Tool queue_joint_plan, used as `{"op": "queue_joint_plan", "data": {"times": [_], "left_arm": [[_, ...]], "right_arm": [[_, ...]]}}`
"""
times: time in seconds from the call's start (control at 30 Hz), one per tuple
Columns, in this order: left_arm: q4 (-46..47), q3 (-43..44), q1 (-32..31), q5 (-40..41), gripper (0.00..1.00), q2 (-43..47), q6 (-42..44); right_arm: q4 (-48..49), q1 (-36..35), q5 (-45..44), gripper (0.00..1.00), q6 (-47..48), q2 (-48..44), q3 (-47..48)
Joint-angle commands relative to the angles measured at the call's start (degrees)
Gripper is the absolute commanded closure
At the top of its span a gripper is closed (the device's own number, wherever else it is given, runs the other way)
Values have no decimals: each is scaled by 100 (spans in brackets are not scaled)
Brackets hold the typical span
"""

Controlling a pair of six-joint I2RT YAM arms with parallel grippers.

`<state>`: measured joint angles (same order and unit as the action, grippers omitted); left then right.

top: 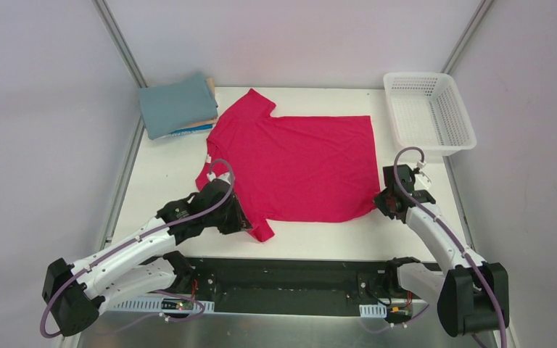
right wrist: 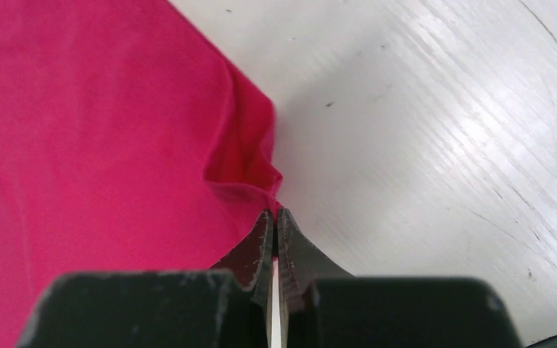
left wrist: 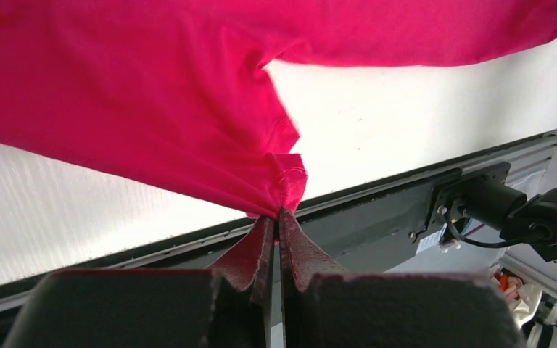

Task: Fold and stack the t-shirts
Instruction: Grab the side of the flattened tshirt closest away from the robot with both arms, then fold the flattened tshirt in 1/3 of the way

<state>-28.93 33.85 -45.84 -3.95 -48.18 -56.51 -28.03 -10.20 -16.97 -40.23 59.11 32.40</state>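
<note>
A crimson-pink t-shirt [top: 297,163] lies spread flat on the white table, neck toward the left. My left gripper [top: 245,223] is shut on the near sleeve [left wrist: 279,185], its cloth bunched at the fingertips [left wrist: 267,232]. At the shirt's near right hem corner [right wrist: 250,163], my right gripper [top: 379,201] is shut on the fabric, which puckers at its tips. Folded t-shirts [top: 178,106] sit stacked at the far left corner, a teal-grey one on top with tan and blue edges showing beneath.
A white plastic mesh basket [top: 429,110] stands at the far right of the table. The table's near edge and a dark base rail [top: 290,272] run just below the shirt. Frame posts rise at both far corners.
</note>
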Motion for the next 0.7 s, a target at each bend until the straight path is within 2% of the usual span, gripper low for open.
{"op": "queue_joint_plan", "data": {"times": [0.0,0.37,0.67], "left_arm": [[102,605,227,247,100,-308,646],[160,1576,1321,539,100,-1098,1184],[249,2201,1587,839,100,-1691,1729]], "right_arm": [[-227,30,136,100,331,319,576],[-323,34,160,100,543,1052,1494],[-387,52,62,100,656,1571,2086]]}}
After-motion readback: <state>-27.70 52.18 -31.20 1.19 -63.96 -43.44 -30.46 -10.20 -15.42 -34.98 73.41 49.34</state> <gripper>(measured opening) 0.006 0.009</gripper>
